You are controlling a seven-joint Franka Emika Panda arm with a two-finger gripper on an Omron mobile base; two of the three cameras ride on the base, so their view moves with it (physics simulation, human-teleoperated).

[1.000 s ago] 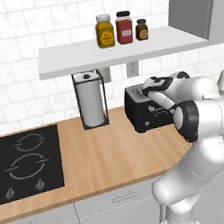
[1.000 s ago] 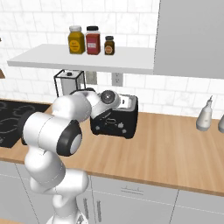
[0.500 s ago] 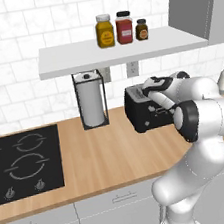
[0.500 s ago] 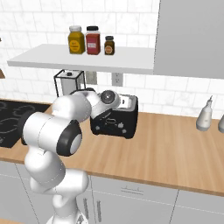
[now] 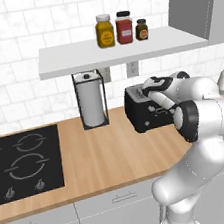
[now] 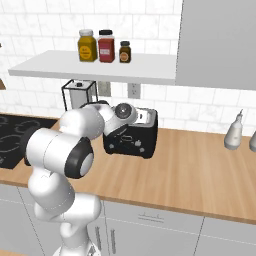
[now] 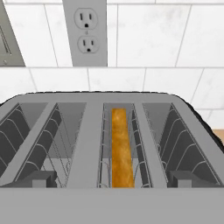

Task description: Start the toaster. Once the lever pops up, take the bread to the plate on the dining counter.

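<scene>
The toaster is black with grey slots; the bread golden-brown. The worktop is light wood, the wall tiles white, the cooktop black.

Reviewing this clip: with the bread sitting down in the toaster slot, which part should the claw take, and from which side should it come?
Probably the top crust edge of the bread, from straight above. The slice stands on edge, sunk in one slot of the toaster with wire guides close along both faces, so only that narrow upper edge is free. I would line the fingers up to pinch across its thin faces, then lift vertically.
</scene>
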